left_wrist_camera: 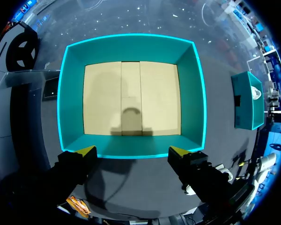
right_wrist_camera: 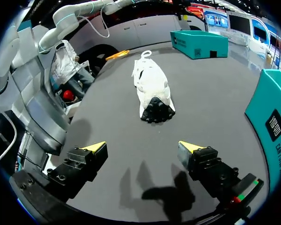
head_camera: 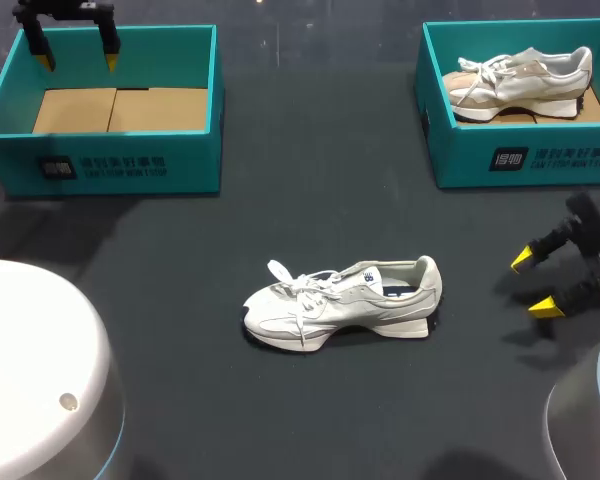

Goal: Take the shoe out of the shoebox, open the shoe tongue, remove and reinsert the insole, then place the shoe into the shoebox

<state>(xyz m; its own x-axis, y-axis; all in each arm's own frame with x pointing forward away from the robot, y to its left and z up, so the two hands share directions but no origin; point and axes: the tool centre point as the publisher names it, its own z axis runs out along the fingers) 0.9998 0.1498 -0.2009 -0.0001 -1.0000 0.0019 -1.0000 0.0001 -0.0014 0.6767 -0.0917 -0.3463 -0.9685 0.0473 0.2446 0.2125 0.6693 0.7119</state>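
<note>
Left gripper (head_camera: 78, 60) hangs at the far left, pointing straight down, its two fingers (left_wrist_camera: 86, 151) spread wide. Over on the right, the right gripper (head_camera: 532, 284) comes in low from the edge, aimed towards the middle, yellow tips (right_wrist_camera: 96, 147) wide apart. Both arms are well apart.

Shoe (head_camera: 345, 303) on table (head_camera: 310, 190), mid-surface, nearer front edge; toe toward left edge, heel toward right edge. Left shoebox (head_camera: 130, 165) at far left corner; left gripper (head_camera: 77, 60) high above it. Right shoebox (head_camera: 520, 160) at far right corner, second shoe (head_camera: 525, 80) inside. Right gripper (head_camera: 533, 284) by right edge, in front of right shoebox, right of shoe's heel, apart.
</note>
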